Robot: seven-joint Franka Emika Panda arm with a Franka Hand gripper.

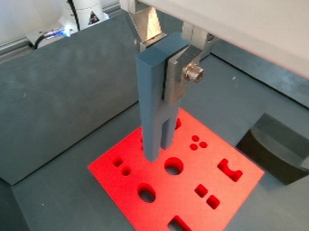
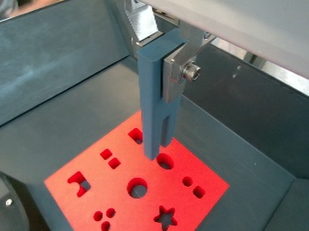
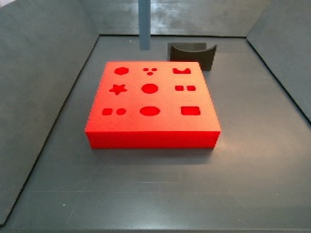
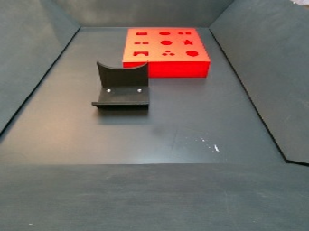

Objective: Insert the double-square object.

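Note:
My gripper [image 1: 162,56] is shut on the top of the double-square object [image 1: 157,108], a long slim grey-blue bar that hangs upright with its two thin prongs pointing down. The gripper [image 2: 158,56] and bar [image 2: 157,108] show in both wrist views. The prong tips hover above the face of the flat red block [image 1: 115,185], close to a round hole, and are not in any hole. In a side view only the bar's lower part [image 3: 144,23] shows, above the far end of the red block [image 3: 152,136]. The gripper is out of both side views.
A dark grey block with a curved notch [image 3: 191,53] stands beside the red block's far corner; it also shows in a wrist view [image 1: 280,149] and a side view [image 4: 121,86]. The red block [image 4: 182,66] has several shaped holes. Grey bin walls [image 3: 49,118] rise around the floor.

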